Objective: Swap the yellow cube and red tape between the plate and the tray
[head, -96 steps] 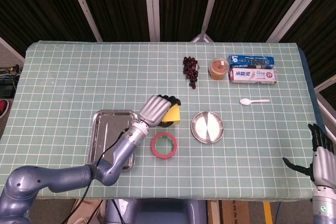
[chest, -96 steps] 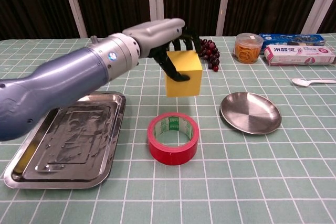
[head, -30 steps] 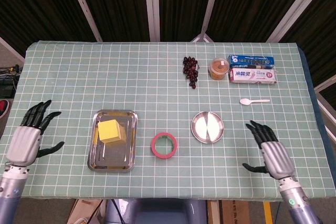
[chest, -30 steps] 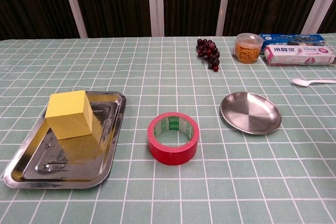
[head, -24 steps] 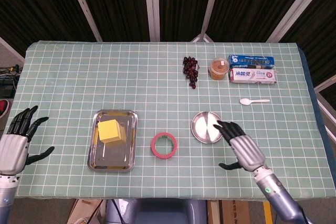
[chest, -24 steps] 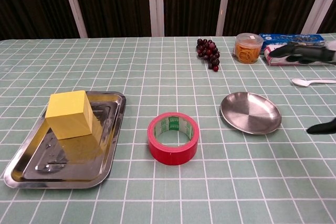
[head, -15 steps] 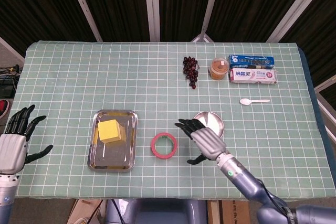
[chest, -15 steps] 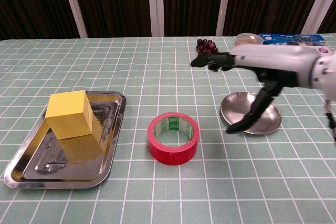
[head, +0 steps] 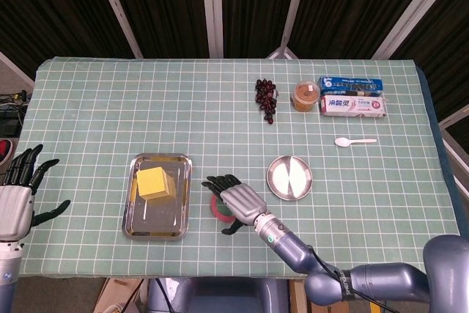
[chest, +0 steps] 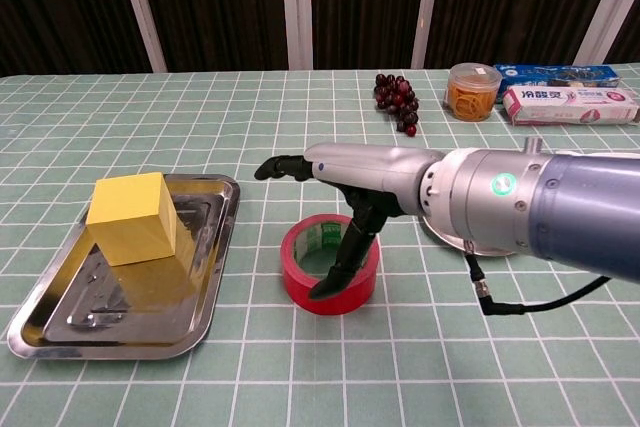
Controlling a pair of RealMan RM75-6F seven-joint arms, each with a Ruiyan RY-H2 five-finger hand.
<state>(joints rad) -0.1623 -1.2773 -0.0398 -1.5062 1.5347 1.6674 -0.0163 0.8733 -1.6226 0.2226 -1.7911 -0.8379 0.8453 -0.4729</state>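
Hovering over the red tape (chest: 330, 263), the right hand (chest: 345, 179) is seen with its fingers (chest: 280, 164) spread apart and nothing held in them. The thumb (chest: 335, 267) is pointed down by the near side of the roll. The tape lies flat on the table, between the tray (chest: 60, 322) and the plate (head: 289, 177). The yellow cube (chest: 132, 218) is already sat in the tray, so only the tape is left to be moved.

A few things could go wrong. The roll could be pushed along the cloth if the fingers are brought down on its edge and not around it. It could be tipped up and rolled away, since it is round. If it is pinched too lightly, it could be dropped before the plate is reached. The plate could also be bumped and slid, because it is close by. The left hand (head: 16, 207) is kept far off at the table's edge, open and empty.
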